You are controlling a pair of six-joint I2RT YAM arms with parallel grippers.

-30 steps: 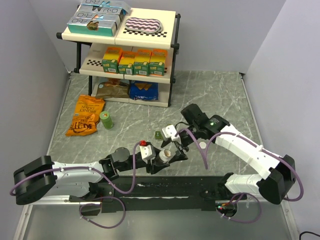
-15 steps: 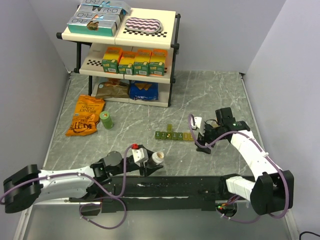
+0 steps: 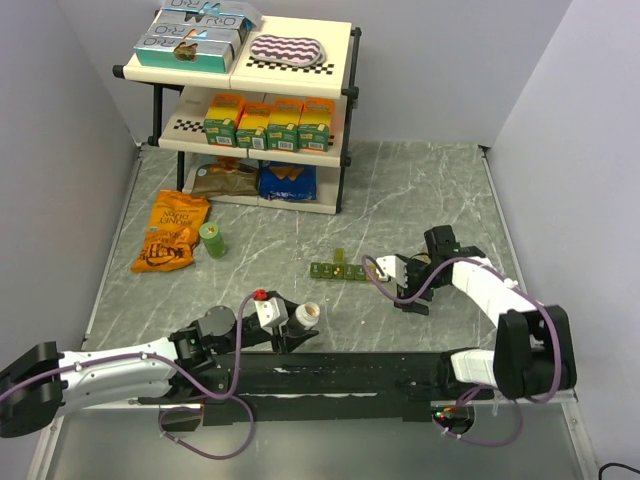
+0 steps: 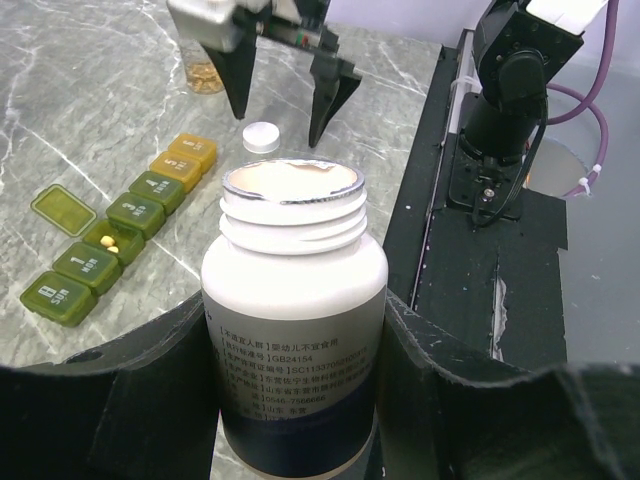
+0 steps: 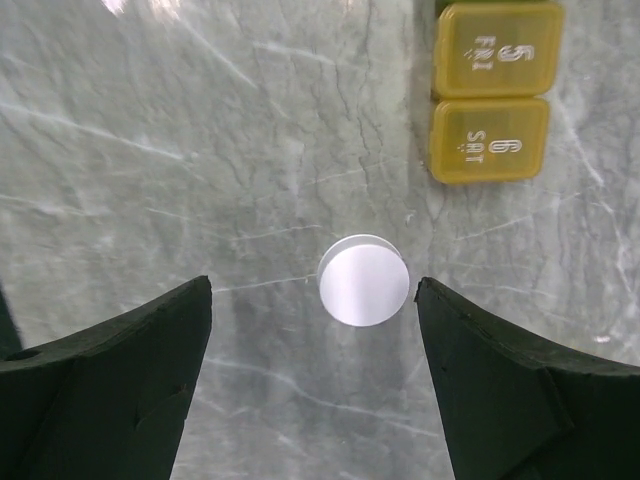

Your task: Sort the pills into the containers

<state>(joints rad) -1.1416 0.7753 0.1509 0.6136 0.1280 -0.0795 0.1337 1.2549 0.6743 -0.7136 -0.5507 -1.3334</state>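
My left gripper (image 4: 293,335) is shut on a white pill bottle (image 4: 293,300) with a label and no cap, held upright near the table's front edge (image 3: 305,316). The containers (image 4: 120,235) form an olive-to-yellow strip (image 3: 340,270). One compartment is open, its lid (image 4: 62,210) laid back, with yellow pills (image 4: 112,241) inside. The white bottle cap (image 5: 363,280) lies flat on the marble beside the yellow SAT compartment (image 5: 490,140). My right gripper (image 5: 312,287) hangs open just above the cap, its fingers apart on either side, touching nothing (image 3: 380,275).
A black base rail (image 4: 500,230) runs along the near edge right of the bottle. A small green bottle (image 3: 212,240) and an orange snack bag (image 3: 172,232) lie far left. A shelf rack (image 3: 255,105) with boxes stands at the back.
My right gripper left the bottle, moved right of the containers, and came down above the cap already lying on the table. My left arm drew the bottle back toward the front left.
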